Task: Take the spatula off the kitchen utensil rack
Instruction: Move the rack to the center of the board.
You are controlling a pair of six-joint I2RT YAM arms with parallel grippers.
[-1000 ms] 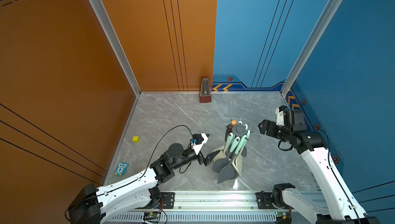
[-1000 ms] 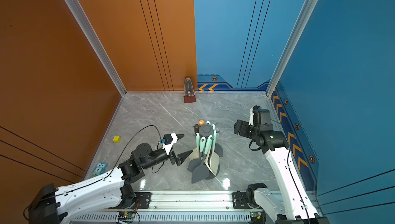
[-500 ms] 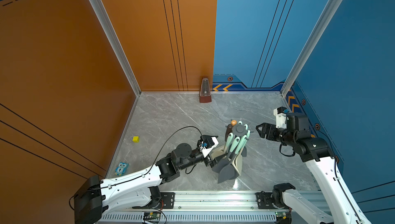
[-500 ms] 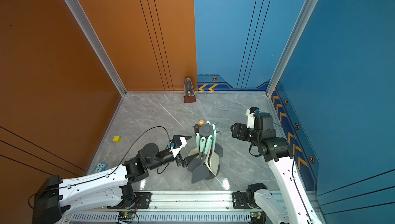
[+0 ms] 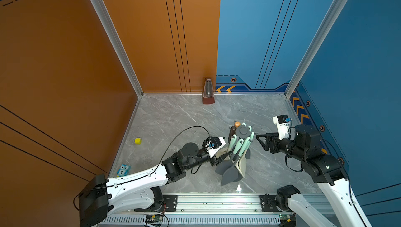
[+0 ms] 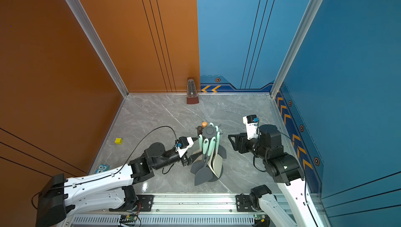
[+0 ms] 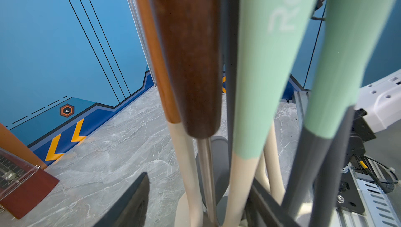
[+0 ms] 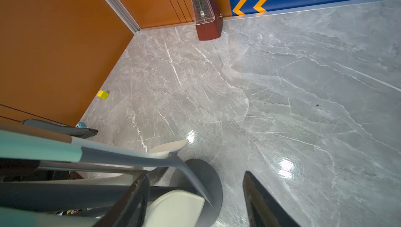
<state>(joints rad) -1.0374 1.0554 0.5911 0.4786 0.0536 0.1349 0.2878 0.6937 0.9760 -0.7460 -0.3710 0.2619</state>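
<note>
Expect the main fault to be a wrong or multiple pick. Several utensil shafts hang packed together directly ahead of the left gripper (image 5: 221, 158), and if you close here the jaws may trap two or three at once. Expect a second fault if you pull sideways. The utensils hang from the prongs on the crown of the kitchen utensil rack (image 5: 242, 131), so a lateral tug is likely to drag or tip the slim stand rather than free the handle. Lift the handle clear of its prong first. Neighbouring utensils may also swing or drop off when disturbed. Note that nothing braces the rack. The right gripper (image 5: 261, 143) stands just beside it, on the side opposite the left gripper, and is not visibly touching it. Its jaws are partly open and hold nothing. The left gripper's jaws are also partly open. In the left wrist view one finger (image 7: 134, 197) sits clear of the nearest cream shaft, and contact on the other side cannot be confirmed. It grips nothing. The spatula (image 5: 229, 176), judged to be the broad dark grey blade, hangs on the rack just beyond the left fingertips. You cannot tell which handle belongs to it.
</note>
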